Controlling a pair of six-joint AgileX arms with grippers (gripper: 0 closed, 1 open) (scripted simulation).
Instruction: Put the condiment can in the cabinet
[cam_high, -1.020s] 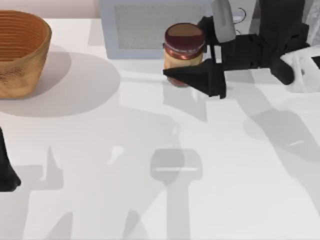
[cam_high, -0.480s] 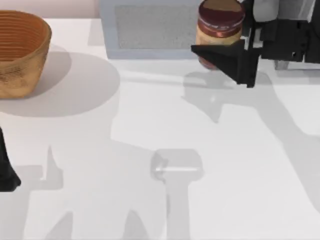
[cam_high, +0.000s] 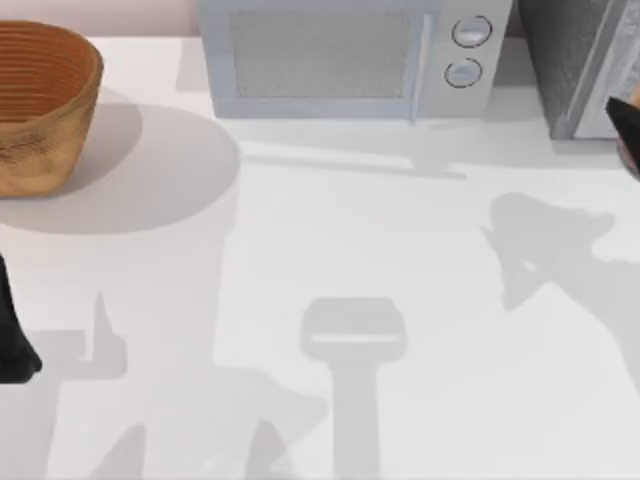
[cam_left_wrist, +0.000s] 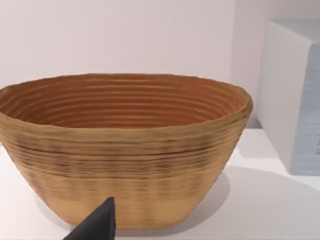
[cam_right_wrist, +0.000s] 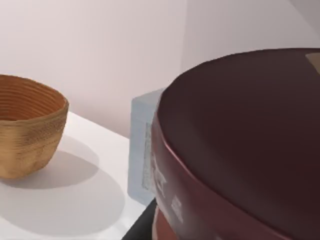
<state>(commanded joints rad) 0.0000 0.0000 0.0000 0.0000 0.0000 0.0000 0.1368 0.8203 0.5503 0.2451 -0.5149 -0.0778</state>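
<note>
Microwave (cam_high: 340, 60) with 2 knobs stands at the table's (cam_high: 330, 250) back edge; right of it sits the cabinet (cam_high: 570, 60). Just right of the cabinet's door, the right gripper (cam_high: 630, 135) carries the condiment can (cam_right_wrist: 245, 150), fingers clamped around it. Far left of the microwave, past the basket (cam_high: 40, 100), the left gripper (cam_left_wrist: 95, 227) idles, its finger state unreadable.

Top view looks down on the table (cam_high: 300, 250) at a slant; both wrist views share the basket (cam_left_wrist: 125, 150)

Matte black left arm (cam_high: 12, 340), wedge-shaped fingers (cam_left_wrist: 95, 226).
</note>
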